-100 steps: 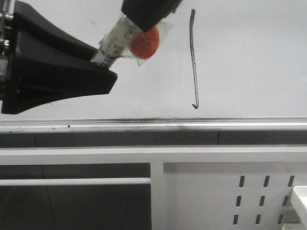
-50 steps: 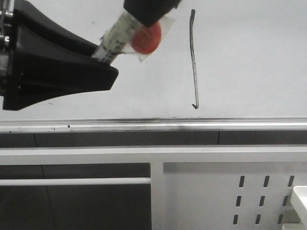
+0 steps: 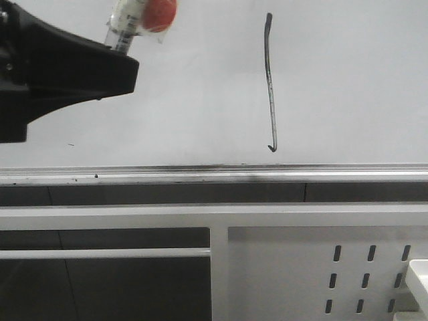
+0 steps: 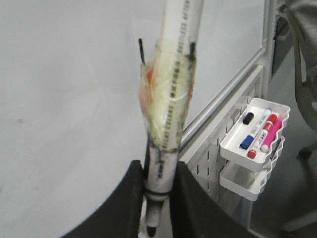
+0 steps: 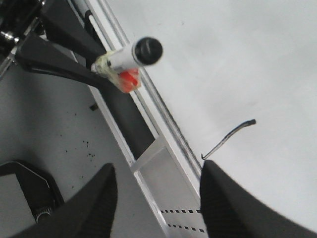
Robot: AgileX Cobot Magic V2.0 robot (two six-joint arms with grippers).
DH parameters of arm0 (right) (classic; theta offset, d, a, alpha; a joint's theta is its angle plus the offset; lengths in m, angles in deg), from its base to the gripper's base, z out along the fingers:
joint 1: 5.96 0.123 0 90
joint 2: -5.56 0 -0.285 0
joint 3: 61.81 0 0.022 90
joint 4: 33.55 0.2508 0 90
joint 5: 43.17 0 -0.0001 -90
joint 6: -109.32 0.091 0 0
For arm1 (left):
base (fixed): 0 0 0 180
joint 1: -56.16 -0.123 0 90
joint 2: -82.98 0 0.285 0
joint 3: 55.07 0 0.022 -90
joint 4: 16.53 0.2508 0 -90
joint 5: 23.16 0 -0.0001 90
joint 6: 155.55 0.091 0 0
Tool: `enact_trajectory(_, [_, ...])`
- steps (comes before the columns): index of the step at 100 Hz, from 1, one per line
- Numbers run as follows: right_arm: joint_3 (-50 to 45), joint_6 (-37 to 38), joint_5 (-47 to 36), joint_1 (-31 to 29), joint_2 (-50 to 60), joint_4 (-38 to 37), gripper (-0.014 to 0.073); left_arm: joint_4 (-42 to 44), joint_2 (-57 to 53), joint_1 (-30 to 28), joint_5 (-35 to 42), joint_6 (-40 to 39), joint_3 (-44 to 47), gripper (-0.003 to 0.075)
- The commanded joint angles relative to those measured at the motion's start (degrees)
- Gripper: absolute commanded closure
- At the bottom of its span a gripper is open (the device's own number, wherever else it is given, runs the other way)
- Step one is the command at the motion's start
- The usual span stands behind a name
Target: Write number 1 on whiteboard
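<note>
The number 1 [image 3: 270,83] stands on the whiteboard [image 3: 348,87] as a thin dark stroke, nearly vertical, its top close to the upper edge of the front view and its small hooked foot ending a little above the silver rail [image 3: 214,172] along the board's lower edge. The left gripper [image 4: 157,198] is closed narrowly on a white marker [image 4: 171,99], whose barrel is wrapped in clear tape with an orange-red piece [image 3: 159,13] bound against it; the marker's dark tip points down between the fingers. In the front view this gripper sits at the upper left, well apart from the stroke. The right gripper [image 5: 156,198] holds nothing and its two dark fingers are spread wide, framing the stroke's lower end and the rail from off the board. Below the rail runs a white metal frame [image 3: 314,221] with oval slots. A white tray [image 4: 252,144] hanging on that frame holds several markers.
</note>
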Motion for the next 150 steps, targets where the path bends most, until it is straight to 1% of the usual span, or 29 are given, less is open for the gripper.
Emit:
enact_trajectory(1, [1.7,2.6,-1.4,-0.4,4.3,-2.3,0.0342,-8.5,-0.3,0.3,10.4,-0.8,1.8,0.074])
enact_trajectory(6, [1.3,2.7,-0.8,-0.4,6.4,-2.5,0.0431,-12.6,0.3,0.3,15.8,-0.7,4.7,0.074])
enact_trajectory(9, [0.7,2.7,-0.7,-0.4,7.8,-2.5,0.0515,-15.1,0.9,0.3,19.4,-0.4,6.1,0.074])
enact_trajectory(11, [0.3,2.7,-0.7,-0.4,8.8,-2.5,0.055,-16.7,1.3,0.3,21.2,-0.4,7.1,0.074])
enact_trajectory(14, [-0.4,2.9,-0.8,-0.4,10.2,-2.7,0.0639,-18.6,2.3,0.3,23.1,-0.4,8.4,0.074])
enact_trajectory(16, [-0.9,3.1,-0.9,-0.4,11.2,-2.9,0.067,-20.2,2.7,0.3,24.4,-0.4,9.2,0.074])
enact_trajectory(19, [-1.6,4.5,-1.2,-0.4,12.5,-3.3,0.0663,-22.5,3.9,0.3,25.9,-0.4,10.2,0.074])
enact_trajectory(28, [-4.0,7.3,-1.3,-0.4,16.2,-4.3,0.0663,-25.4,8.2,0.3,31.4,-0.4,11.9,0.074])
enact_trajectory(34, [-5.8,7.3,-1.3,-0.4,18.0,-4.3,0.0663,-26.2,11.4,0.3,35.7,-0.4,12.0,0.074])
enact_trajectory(45, [-8.3,7.3,-1.4,-0.4,20.0,-4.3,0.0663,-27.0,18.5,0.3,46.0,-0.4,11.5,0.074])
enact_trajectory(50, [-8.8,7.4,-1.4,-0.4,20.1,-4.3,0.0663,-27.6,21.7,0.3,48.7,-1.7,11.1,0.074])
enact_trajectory(60, [-9.5,7.4,-1.6,-0.4,20.0,-4.3,0.0663,-28.6,25.8,0.4,48.7,-5.7,9.6,0.074])
enact_trajectory(81, [-9.5,7.4,-2.0,-0.4,19.5,-4.4,0.0663,-30.2,26.9,0.4,48.7,-5.4,6.0,0.074])
enact_trajectory(102, [-9.5,7.4,-4.1,-0.4,19.5,-4.4,0.0663,-32.6,28.0,0.4,48.7,-3.2,3.3,0.074])
enact_trajectory(150, [-9.5,7.4,-4.3,-0.4,19.5,-4.5,0.0663,-33.3,28.7,0.4,48.7,-3.2,3.1,0.074])
